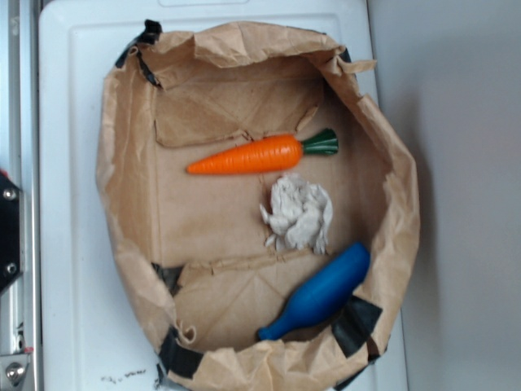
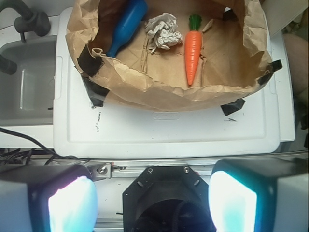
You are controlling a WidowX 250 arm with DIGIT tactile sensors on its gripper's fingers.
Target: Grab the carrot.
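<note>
Inside the crumpled brown paper bag lies the glossy tapered carrot; the tool seemingly gapes empty.

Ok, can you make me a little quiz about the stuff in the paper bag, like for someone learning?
1. True or false: the glossy orange toy carrot touches the blue bottle-shaped toy.
2. Which thing lies between them? A) crumpled white paper ball B) a spoon C) a red cup
3. Fill in: the gripper is ____ the crinkled brown paper bag, over the white tray edge.

Key
1. False; they lie apart.
2. A.
3. Outside; its fingers stand apart, holding nothing.
</note>
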